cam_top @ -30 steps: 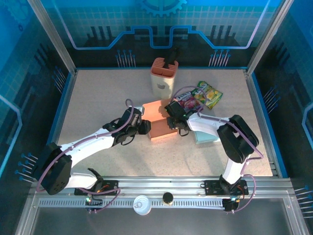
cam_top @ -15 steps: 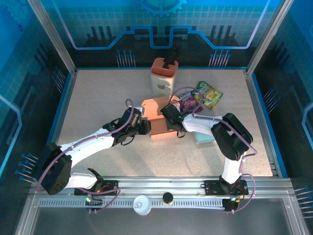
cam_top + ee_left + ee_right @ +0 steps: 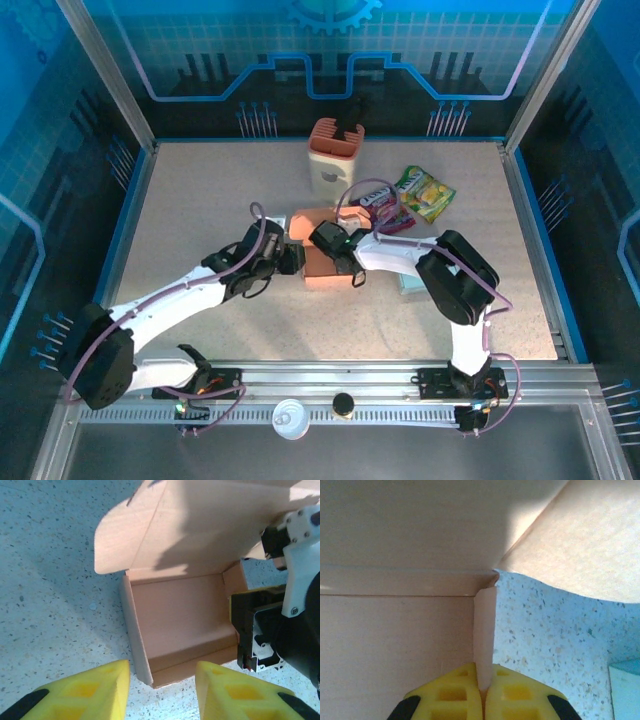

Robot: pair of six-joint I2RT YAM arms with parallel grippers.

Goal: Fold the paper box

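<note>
speckled table (image 3: 200,200), right tool (image 3: 483,687) pinching paper box (image 3: 180,615) wall, left tool (image 3: 162,680) parted, empty, nearby

paper box (image 3: 180,615): matt tan card (smooth); table (image 3: 50,580): speckled, rough-looking; right fingers (image 3: 515,695): yellow plastic.

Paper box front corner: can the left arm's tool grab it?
Probably yes. The left tool is open, and the paper box corner sits just ahead of its gap with nothing between them.
</note>
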